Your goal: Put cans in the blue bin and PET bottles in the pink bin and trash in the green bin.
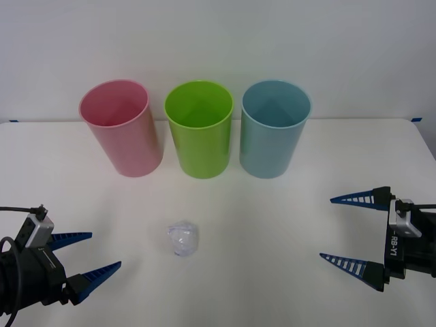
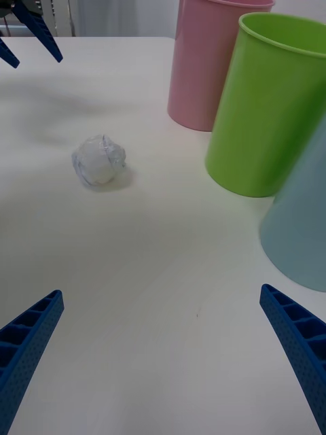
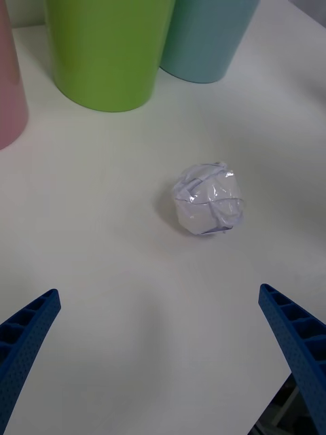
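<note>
Both our end effectors, left (image 1: 85,268) and right (image 1: 347,231), wait spread near the surface's front edge; trash (image 1: 182,238) lies loose, green bin (image 1: 199,129) unfed.

The front view looks down and forward from above the arms, the table (image 1: 225,225) spreading to the back wall. Each wrist view sits low and close over the tabletop, aimed inward from its side. All three share the trash (image 1: 182,239) and the green bin (image 1: 199,129)
</note>
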Robot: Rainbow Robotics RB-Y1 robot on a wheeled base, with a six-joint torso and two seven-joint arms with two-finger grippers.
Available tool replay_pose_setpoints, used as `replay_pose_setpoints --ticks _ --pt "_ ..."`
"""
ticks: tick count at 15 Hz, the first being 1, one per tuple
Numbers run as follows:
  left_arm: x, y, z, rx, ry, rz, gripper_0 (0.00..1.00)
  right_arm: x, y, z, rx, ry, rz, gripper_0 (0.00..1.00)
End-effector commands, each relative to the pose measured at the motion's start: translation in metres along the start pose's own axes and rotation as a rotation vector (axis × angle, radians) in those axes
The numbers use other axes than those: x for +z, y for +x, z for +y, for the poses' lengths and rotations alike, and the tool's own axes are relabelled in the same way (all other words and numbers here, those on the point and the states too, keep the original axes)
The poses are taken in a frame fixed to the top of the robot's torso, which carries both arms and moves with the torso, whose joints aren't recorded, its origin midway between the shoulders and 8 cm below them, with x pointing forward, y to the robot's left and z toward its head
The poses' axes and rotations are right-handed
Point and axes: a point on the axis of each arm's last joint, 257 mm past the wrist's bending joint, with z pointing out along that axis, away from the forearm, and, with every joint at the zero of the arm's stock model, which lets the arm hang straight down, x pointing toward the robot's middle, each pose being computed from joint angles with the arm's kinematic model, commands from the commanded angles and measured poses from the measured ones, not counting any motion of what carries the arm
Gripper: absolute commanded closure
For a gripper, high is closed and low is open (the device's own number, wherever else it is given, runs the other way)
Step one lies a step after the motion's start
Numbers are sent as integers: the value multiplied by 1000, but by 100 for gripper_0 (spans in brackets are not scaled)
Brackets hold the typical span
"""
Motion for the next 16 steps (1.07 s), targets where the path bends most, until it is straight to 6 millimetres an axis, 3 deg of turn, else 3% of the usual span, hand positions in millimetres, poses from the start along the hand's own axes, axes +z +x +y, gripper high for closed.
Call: replay_pose_setpoints --ticks 1,16 --pt "0 0 0 0 0 0 0 0 0 0 0 0 0 0" --pt "0 0 0 0 0 0 0 0 0 0 0 0 0 0"
